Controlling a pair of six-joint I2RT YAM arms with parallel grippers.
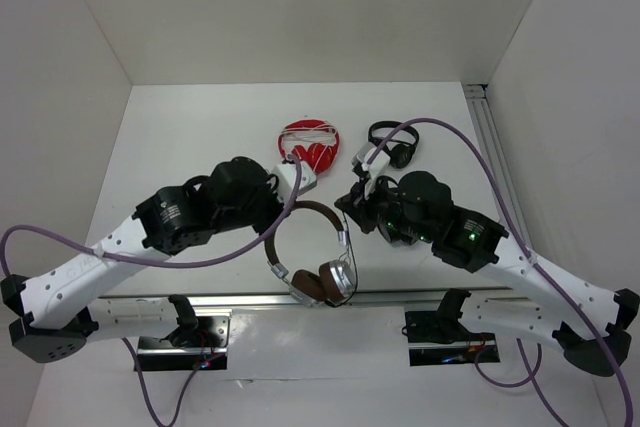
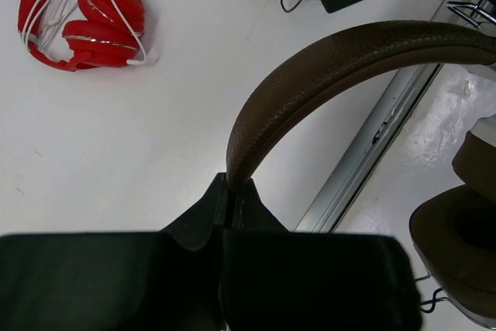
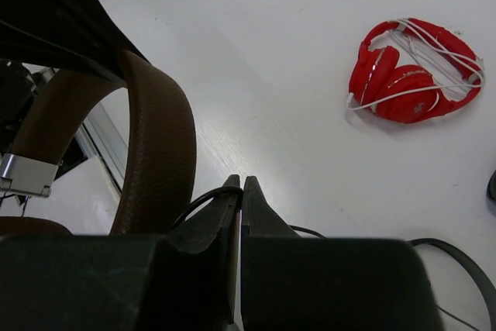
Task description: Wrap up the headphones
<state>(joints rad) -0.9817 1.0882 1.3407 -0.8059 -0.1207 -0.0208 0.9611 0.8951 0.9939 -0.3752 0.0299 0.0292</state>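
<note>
Silver metal forms the rail [image 1: 240,299] that runs along the near edge of the white tabletop [image 1: 190,137]. In the top view the ear cups [image 1: 325,284] of the headphones [image 1: 312,209] overlap this rail. The two cups lie close together, with brown pads between silver shells. They hang above the surface.

The headphones hang midway between the two arms, close to the front edge. Their brown headband [image 2: 325,60] arches away toward the far side.

The left pincer [image 1: 284,209] meets the left part of the headband. In the left wrist view its fingers are pressed together on the band, which rises from the tips and curves off to the right.

The right pincer [image 1: 350,209] stands just beside the right part of the headband. In the right wrist view its fingers are pressed together, and the thin dark cable [image 3: 198,201] is pinched at their tips. From there the cable loops left toward the band.

Farther back, a red pair [image 1: 308,145] with a white cord lies flat near the middle of the tabletop, apart from both pincers. To its right, just beyond the right wrist, lies a smaller black pair [image 1: 402,155].
</note>
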